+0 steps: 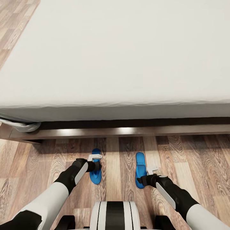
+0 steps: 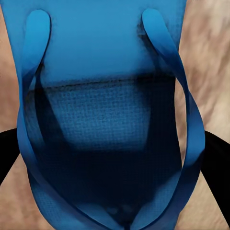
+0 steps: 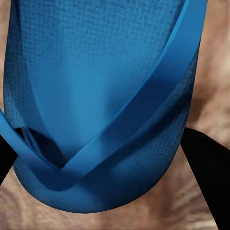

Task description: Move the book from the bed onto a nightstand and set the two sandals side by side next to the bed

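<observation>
My left gripper [image 1: 95, 166] sits low over one bright blue flat-soled flip-flop [image 1: 95, 171]; I cannot tell whether its fingers grip it. My right gripper [image 1: 144, 179] sits over the other blue flip-flop [image 1: 139, 166], its grip equally unclear. Both sandals lie apart on the brown wood-plank floor [image 1: 115, 159], toes away from the low dark wooden bed [image 1: 127, 131] with its pale grey mattress [image 1: 121, 54].

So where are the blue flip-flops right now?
In the head view both sandals lie on the wood floor beside the bed, one under the left gripper, one under the right gripper.
</observation>
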